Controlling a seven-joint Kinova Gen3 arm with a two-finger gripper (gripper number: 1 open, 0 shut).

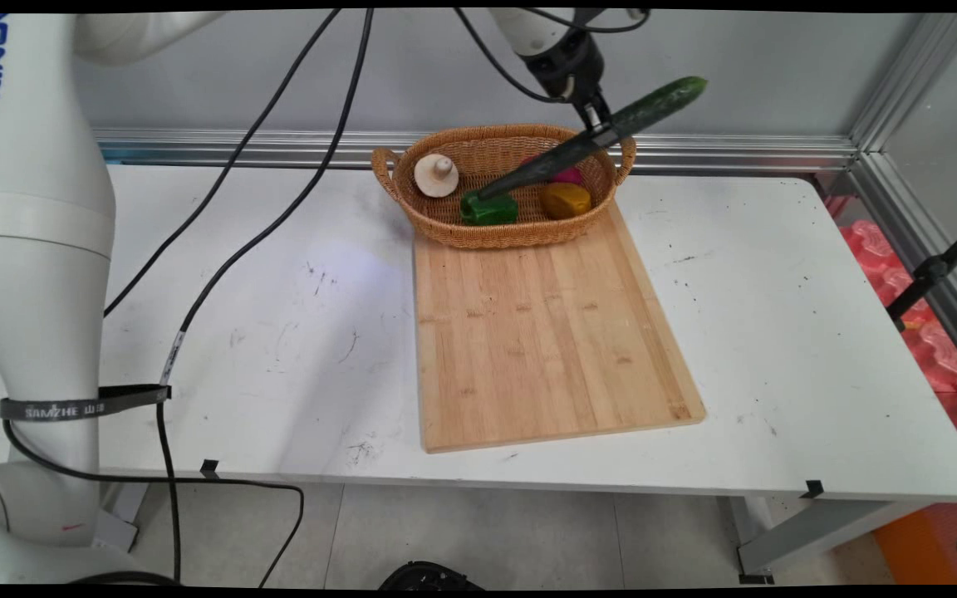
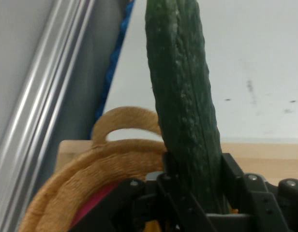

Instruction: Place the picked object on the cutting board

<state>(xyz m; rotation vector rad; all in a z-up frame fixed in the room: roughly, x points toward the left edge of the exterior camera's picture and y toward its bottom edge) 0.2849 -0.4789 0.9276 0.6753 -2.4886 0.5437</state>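
My gripper (image 1: 601, 130) is shut on a long dark green cucumber (image 1: 595, 137), holding it near its middle. The cucumber hangs tilted over the wicker basket (image 1: 445, 228), its low end near the green pepper (image 1: 488, 209) and its high end up to the right. In the hand view the cucumber (image 2: 185, 106) rises from between the fingers (image 2: 171, 166), above the basket's handle (image 2: 125, 121). Inside the basket lie a white mushroom (image 1: 436, 174), a yellow-orange vegetable (image 1: 566, 200) and a pink item (image 1: 566, 175), partly hidden by the cucumber.
A bamboo cutting board (image 1: 541, 332) lies in front of the basket, with the basket resting on its far end. Black cables (image 1: 279, 183) hang across the table's left part. An aluminium rail (image 1: 736, 149) runs along the wall behind.
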